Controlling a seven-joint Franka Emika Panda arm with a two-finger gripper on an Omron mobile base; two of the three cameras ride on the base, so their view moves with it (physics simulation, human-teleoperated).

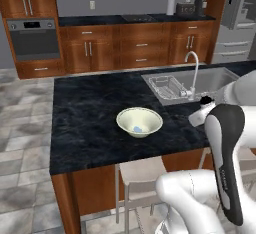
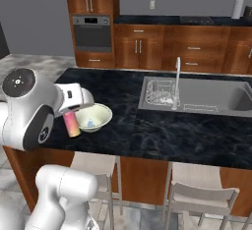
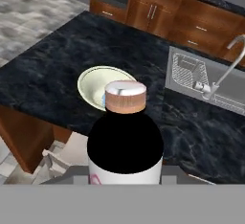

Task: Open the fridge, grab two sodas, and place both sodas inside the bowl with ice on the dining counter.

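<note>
Closest to me, my hand is clamped on a soda, a slim pinkish-red one that hangs upright below the wrist in the right base view. In the hand view the same soda sits right in front of the lens, its black body and brown-rimmed silvery end turned up at me. It is held in the air on my side of the bench, well short of the bowl.

The bowl rests on the black speckled top, near the front edge, cream-white and shallow, with a small bluish piece lying in its bottom. In the hand view the bowl peeks out behind the soda's top.

Under the bench edge I see pale stools tucked in.

Farther along the bench is the inset steel sink with its curved faucet. Beyond that stand the wooden wall cabinets and the built-in oven. At the far right of the left base view I make out the grey fridge.
</note>
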